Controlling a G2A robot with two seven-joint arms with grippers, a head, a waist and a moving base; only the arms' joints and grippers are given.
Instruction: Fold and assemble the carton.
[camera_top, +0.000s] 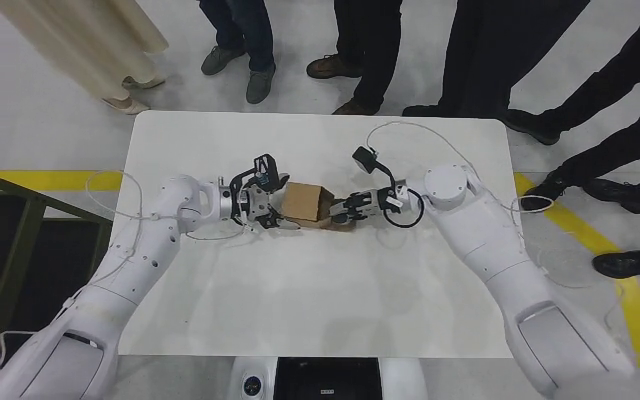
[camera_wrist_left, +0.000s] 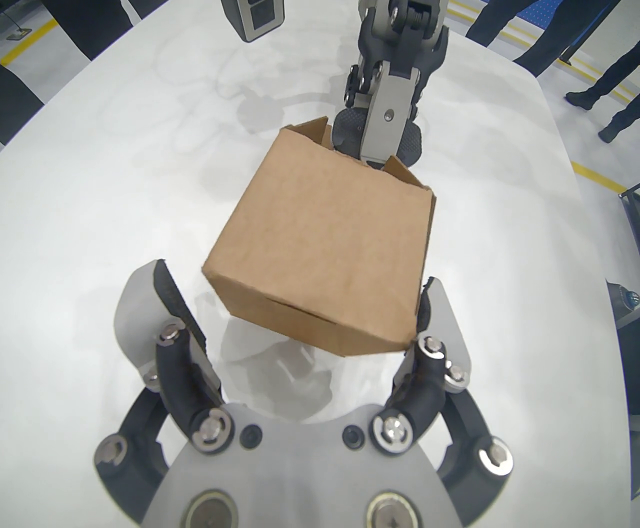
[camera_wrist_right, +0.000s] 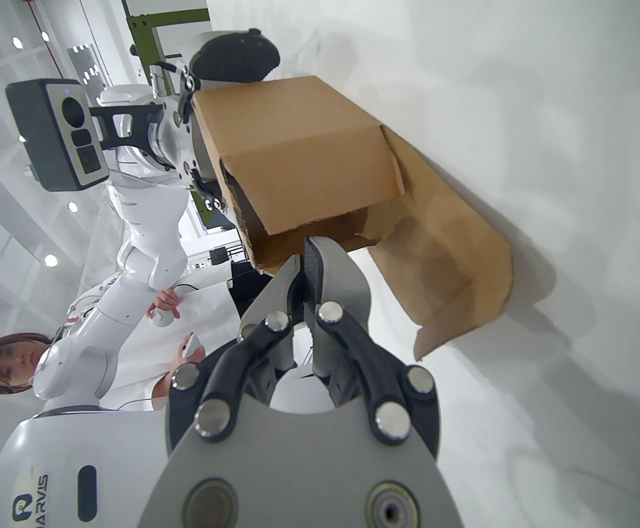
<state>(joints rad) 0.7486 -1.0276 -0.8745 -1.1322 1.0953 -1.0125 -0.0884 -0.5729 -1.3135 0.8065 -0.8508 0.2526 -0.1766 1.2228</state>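
White worktop (camera_top: 300, 320) is seen ringed by pale flooring marked with a yellow line (camera_top: 40, 180). The carton (camera_wrist_left: 325, 235) is found near the middle of that surface, lying on its side between the two arms.

Its closed end is turned toward the left end effector (camera_wrist_left: 295, 277), whose fingers are spread apart and set either side of that end. One finger (camera_wrist_left: 430, 310) is touching a corner of the cardboard, while the other stands just clear of it. This straddling position is judged to serve as a backstop, so that the carton is not shoved along the worktop when it is worked from the far end.

The open mouth is turned toward the right end effector (camera_wrist_right: 307, 250). Its fingers are drawn together and their tips are set at the edge of the mouth. Whether a layer of cardboard is pinched between them cannot be told. A narrow, closed tip is judged well suited to pressing or tucking a small inner flap.

One long flap (camera_wrist_right: 450, 280) sticks out above the worktop from the mouth, not yet folded over. The body is already squared into a box, so the task is judged well along, with the closing of the mouth outstanding. Care is called for at the thin edges, which could be creased or torn by a hard push.
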